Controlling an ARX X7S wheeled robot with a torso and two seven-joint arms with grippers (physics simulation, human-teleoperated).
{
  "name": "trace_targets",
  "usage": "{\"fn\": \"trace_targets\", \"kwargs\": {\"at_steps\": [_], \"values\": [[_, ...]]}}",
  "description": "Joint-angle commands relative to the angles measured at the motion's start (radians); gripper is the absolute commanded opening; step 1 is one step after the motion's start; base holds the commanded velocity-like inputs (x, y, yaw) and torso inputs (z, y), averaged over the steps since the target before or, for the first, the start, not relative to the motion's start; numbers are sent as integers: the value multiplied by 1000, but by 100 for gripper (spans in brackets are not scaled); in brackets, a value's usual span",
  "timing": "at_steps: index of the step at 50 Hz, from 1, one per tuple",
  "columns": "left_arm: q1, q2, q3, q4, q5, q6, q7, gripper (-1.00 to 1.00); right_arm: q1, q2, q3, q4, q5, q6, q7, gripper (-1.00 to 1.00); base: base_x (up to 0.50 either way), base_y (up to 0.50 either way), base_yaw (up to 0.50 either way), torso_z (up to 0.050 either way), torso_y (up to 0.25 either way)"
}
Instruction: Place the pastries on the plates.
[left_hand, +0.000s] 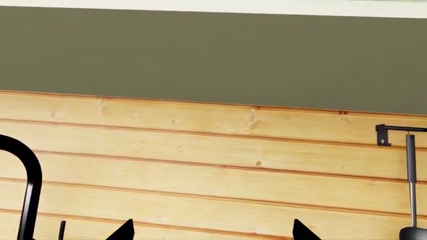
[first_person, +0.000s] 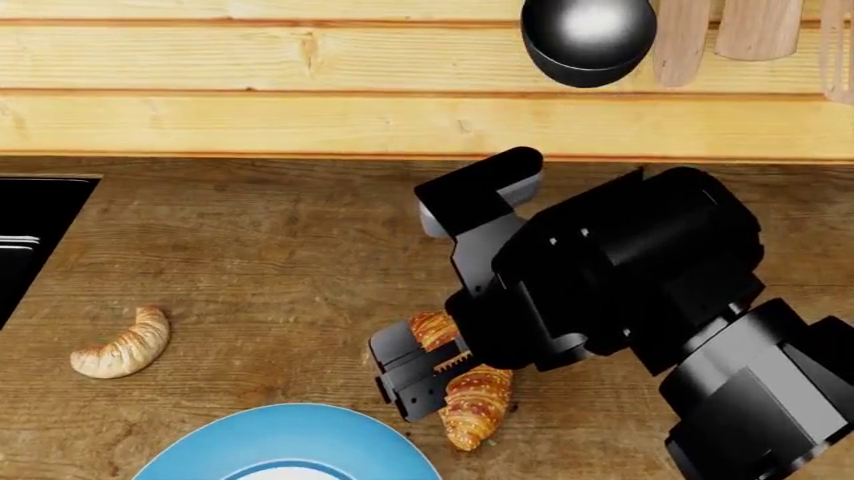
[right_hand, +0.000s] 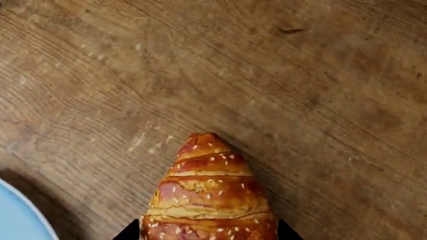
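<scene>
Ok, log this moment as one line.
right tool: astride croissant, on counter | crescent roll: untouched | blue plate: empty | left tool: raised, open

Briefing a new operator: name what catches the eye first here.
The right end effector dominates mid-counter, its fingers straddling the golden-brown croissant lying on the wooden countertop. The pale crescent roll lies alone to the left, and the sky-blue plate sits at the near edge, bare as far as it shows.
</scene>
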Motion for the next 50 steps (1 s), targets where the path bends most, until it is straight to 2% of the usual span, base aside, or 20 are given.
{"fn": "trace_targets", "kwargs": {"at_steps": [1, 15, 32, 39, 42, 50], "values": [[5, -7, 1, -1, -5, 6, -6, 100, -36, 2, -20, -3, 1, 5, 8, -100, 0, 0, 0, 0, 0], [8, -12, 8, -7, 0, 18, -4, 100, -3, 14, -7, -16, 8, 9, 22, -100, 0, 0, 0, 0, 0], [-11, -9, 33, -26, 25, 38, 2, 100, 258, 93, 42, -86, 16, 81, 27, -100, 0, 0, 0, 0, 0], [-45, -5, 50, -42, 47, 51, 3, 100, 328, 142, 116, -286, 145, 185, 121, -100, 0, 0, 0, 0, 0], [-74, -14, 58, -47, 40, 44, 0, 100, 336, 157, 179, -375, 270, 233, 221, -100, 0, 0, 0, 0, 0], [-88, -11, 82, -66, 78, 58, 9, 100, 359, 142, 226, -488, 489, 273, 382, -100, 0, 0, 0, 0, 0]]}}
